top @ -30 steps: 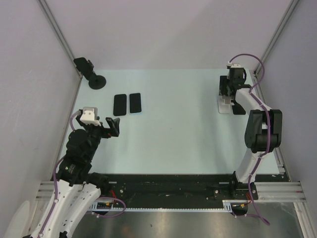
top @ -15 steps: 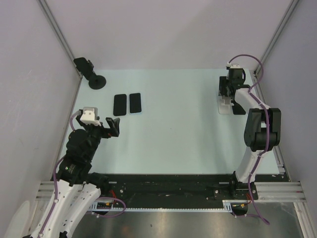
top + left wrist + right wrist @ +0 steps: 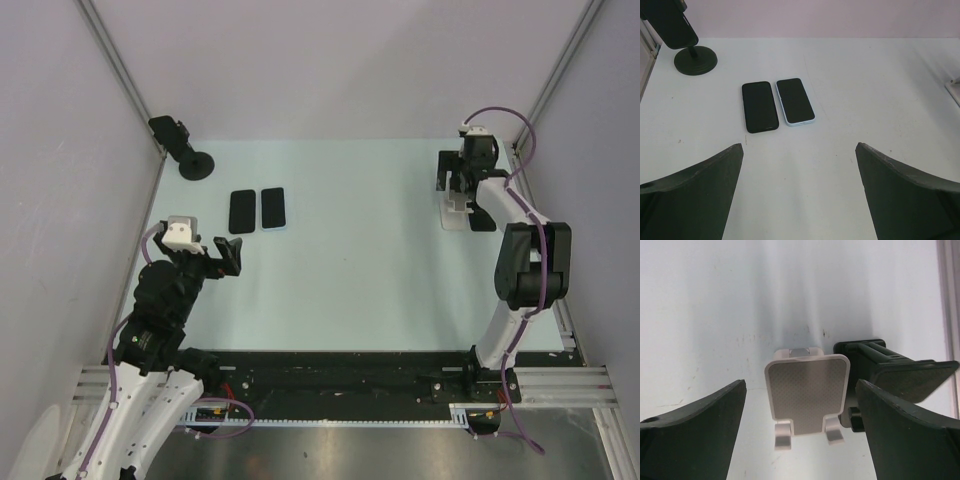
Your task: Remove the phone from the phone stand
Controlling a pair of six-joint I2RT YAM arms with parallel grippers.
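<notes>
Both claws gape wide, holding nothing. The right claw (image 3: 800,384) hangs over a bare white stand (image 3: 807,390). Ahead of the left claw (image 3: 799,146), a black phone (image 3: 760,106) and a blue-cased phone (image 3: 795,101) lie flat on the worktop (image 3: 865,90). We judge the removal not done yet, as a dark phone is still on the black round-base stand.

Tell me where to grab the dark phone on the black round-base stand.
Probably pinch the dark phone across its two long edges, coming from the table side with the left gripper. It sits tilted above the black round-base stand, its lower right edge showing free; its top is out of the wrist view.
</notes>
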